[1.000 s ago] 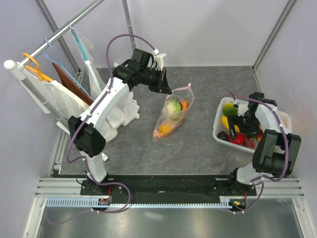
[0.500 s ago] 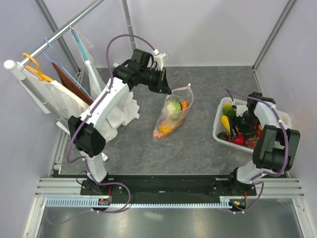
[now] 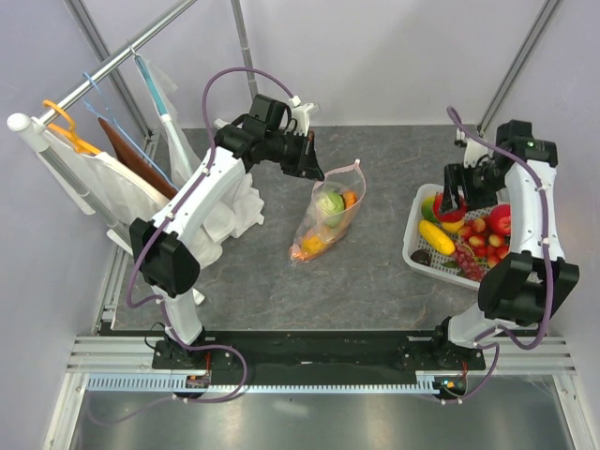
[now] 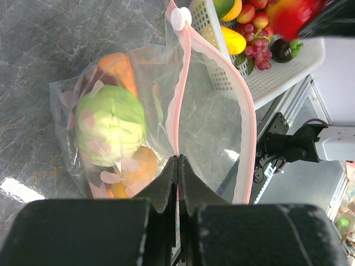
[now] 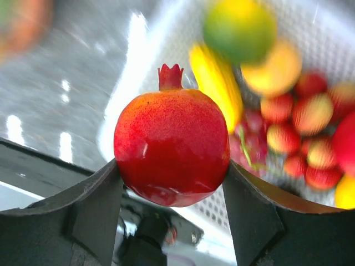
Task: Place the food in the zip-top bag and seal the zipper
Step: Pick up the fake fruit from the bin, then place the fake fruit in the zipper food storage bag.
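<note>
The zip-top bag (image 3: pixel 325 217) lies mid-table with its mouth raised; a green cabbage (image 3: pixel 328 202) and orange pieces show inside. My left gripper (image 3: pixel 315 165) is shut on the left end of the bag's mouth. In the left wrist view the gripper (image 4: pixel 178 160) pinches the pink-red zipper (image 4: pixel 244 116), and the white slider (image 4: pixel 178 18) is at the far end. The mouth gapes open, with the cabbage (image 4: pixel 111 124) inside. My right gripper (image 3: pixel 454 199) is shut on a red pomegranate (image 5: pixel 172 133), held above the basket's left end.
The white slatted basket (image 3: pixel 412 247) at the right holds a yellow corn (image 3: pixel 436 236), red apples and other fruit. A rail with hangers and white cloth (image 3: pixel 94 178) stands at the left. A crumpled white cloth (image 3: pixel 242 206) lies by the left arm.
My right gripper has risen out of the basket with the red pomegranate and moved toward the far side. The left gripper and the bag have not moved.
</note>
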Available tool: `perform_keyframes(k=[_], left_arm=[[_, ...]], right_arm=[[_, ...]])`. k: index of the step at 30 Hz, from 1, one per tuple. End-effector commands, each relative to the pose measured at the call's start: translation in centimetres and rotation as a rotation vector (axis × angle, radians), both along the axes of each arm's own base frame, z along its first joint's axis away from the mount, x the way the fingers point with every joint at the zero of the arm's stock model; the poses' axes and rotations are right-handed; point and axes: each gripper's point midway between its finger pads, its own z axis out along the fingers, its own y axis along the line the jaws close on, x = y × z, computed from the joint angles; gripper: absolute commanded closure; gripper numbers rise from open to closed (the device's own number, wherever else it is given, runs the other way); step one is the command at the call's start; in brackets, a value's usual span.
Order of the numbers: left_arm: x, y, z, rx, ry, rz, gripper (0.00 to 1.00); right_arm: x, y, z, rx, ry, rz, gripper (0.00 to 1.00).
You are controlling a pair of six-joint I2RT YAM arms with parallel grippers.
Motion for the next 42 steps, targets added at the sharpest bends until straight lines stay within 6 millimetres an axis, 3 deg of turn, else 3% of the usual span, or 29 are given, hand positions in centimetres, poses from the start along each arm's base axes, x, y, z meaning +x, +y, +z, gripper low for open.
perform_keyframes(k=[1, 2, 5, 8, 11, 13, 14, 17, 22, 34, 37, 39, 42], left_arm=[[-0.5, 0.0, 1.8, -0.049, -0.02, -0.011, 0.98], [-0.5, 0.0, 1.8, -0.049, -0.021, -0.012, 0.98], [-0.6, 0.1, 1.6, -0.044, -0.02, -0.013, 0.98], [-0.7, 0.1, 1.7, -0.047, -0.021, -0.017, 0.98], [-0.9, 0.1, 1.8, -0.053, -0.018, -0.024, 0.98], [-1.0, 0.1, 1.9, -0.053, -0.017, -0.026, 0.98], [-1.1, 0.1, 1.9, -0.053, -0.018, -0.028, 0.98], [-1.1, 0.2, 2.0, -0.051, -0.022, -0.027, 0.98], [-1.1, 0.2, 2.1, -0.053, -0.023, -0.026, 0.98], [-1.4, 0.0, 2.5, -0.073, -0.015, -0.042, 0.98], [-1.5, 0.0, 2.9, -0.078, -0.02, -0.045, 0.98], [-1.5, 0.0, 3.0, -0.08, -0.024, -0.047, 0.98], [-1.5, 0.1, 2.9, -0.076, -0.025, -0.046, 0.98]], right_arm=[[0.9, 4.3, 6.5, 0.224, -0.128, 0.074, 0.42], [1.7, 5.8, 9.0, 0.287, -0.194, 0.104, 0.42], [3.4, 8.5, 12.6, 0.354, -0.293, 0.175, 0.42], [4.0, 11.9, 14.8, 0.379, -0.373, 0.301, 0.42], [4.7, 14.4, 15.9, 0.407, -0.433, 0.379, 0.42], [5.3, 15.0, 16.5, 0.42, -0.464, 0.384, 0.41], [5.5, 16.7, 16.9, 0.426, -0.495, 0.433, 0.41], [6.0, 19.3, 17.2, 0.442, -0.52, 0.477, 0.4], [5.5, 23.1, 15.3, 0.451, -0.467, 0.54, 0.4], [4.2, 25.7, 7.8, 0.312, -0.351, 0.597, 0.32], [3.9, 25.8, 7.2, 0.283, -0.339, 0.599, 0.19], [3.9, 25.6, 7.4, 0.273, -0.343, 0.593, 0.03], [4.0, 25.6, 8.7, 0.273, -0.358, 0.585, 0.02]])
